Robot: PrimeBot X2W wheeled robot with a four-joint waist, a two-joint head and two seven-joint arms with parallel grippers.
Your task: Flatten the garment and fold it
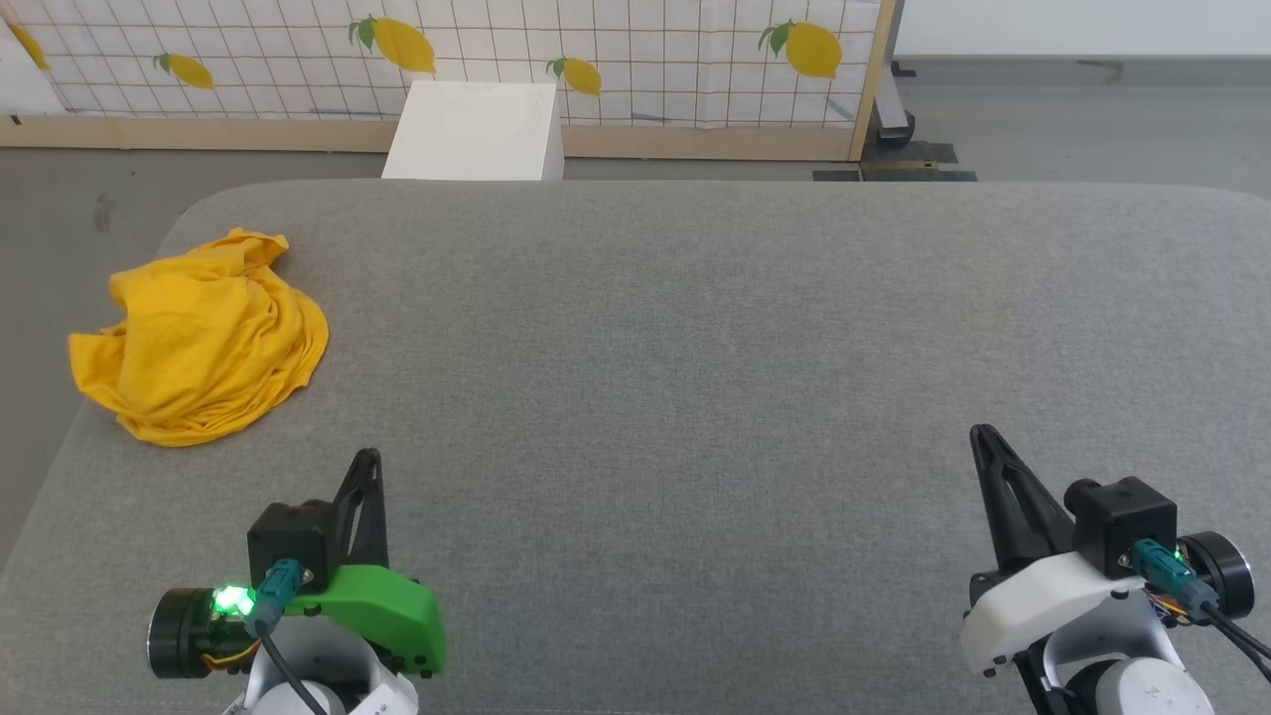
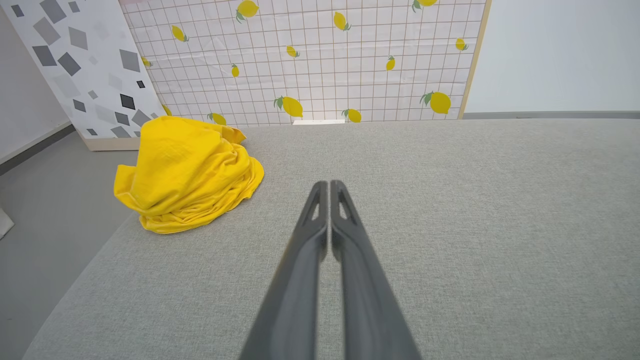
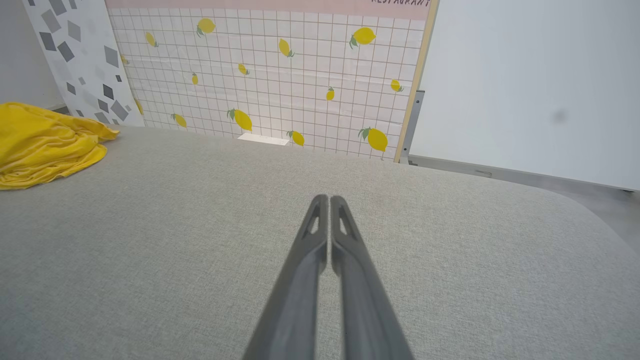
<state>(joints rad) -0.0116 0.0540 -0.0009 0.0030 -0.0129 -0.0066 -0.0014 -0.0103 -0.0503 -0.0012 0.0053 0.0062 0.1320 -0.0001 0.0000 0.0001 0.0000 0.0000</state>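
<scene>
The garment (image 1: 199, 338) is a mustard-yellow heap, crumpled at the far left edge of the grey padded surface (image 1: 695, 348); its print is hidden in the folds. It also shows ahead and left in the left wrist view (image 2: 185, 175) and at the left border of the right wrist view (image 3: 45, 145). My left gripper (image 1: 369, 459) rests at the lower left, shut and empty, well short of the heap; its fingertips meet in the left wrist view (image 2: 329, 185). My right gripper (image 1: 983, 435) is at the lower right, shut and empty, with fingers pressed together in the right wrist view (image 3: 329, 199).
A white box (image 1: 477, 129) stands on the floor behind the surface, in front of a lemon-print tiled panel (image 1: 596, 60). A grey speckled panel (image 2: 75, 60) leans at the left. The surface's left edge drops to the floor right beside the garment.
</scene>
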